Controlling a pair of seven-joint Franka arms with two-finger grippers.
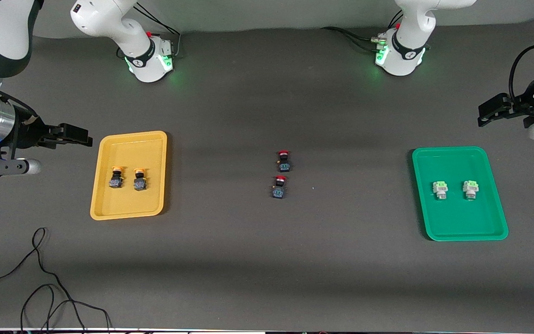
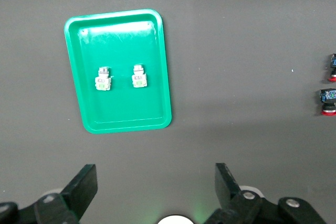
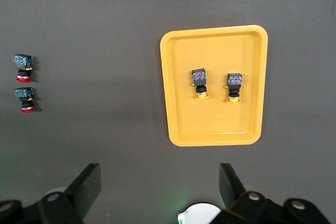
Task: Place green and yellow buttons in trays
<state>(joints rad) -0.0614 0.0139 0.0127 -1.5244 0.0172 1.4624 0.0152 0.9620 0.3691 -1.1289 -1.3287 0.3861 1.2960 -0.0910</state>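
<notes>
Two orange-yellow-capped buttons point(image 1: 116, 177) point(image 1: 140, 179) lie side by side in the mustard yellow tray point(image 1: 128, 148). Two pale-green-capped buttons point(image 1: 440, 189) point(image 1: 470, 189) lie side by side in the bright green tray point(image 1: 457, 218). My right gripper point(image 1: 74, 134) is open and empty, raised over the table just outside the yellow tray, which shows in the right wrist view point(image 3: 215, 124). My left gripper point(image 1: 494, 109) is open and empty, raised over the table at the left arm's end, just outside the green tray, which shows in the left wrist view point(image 2: 123, 108).
Two red-capped black buttons point(image 1: 283, 161) point(image 1: 279, 186) lie on the dark table midway between the trays, one nearer the front camera than the other. A loose black cable point(image 1: 40, 278) curls on the table near the front edge at the right arm's end.
</notes>
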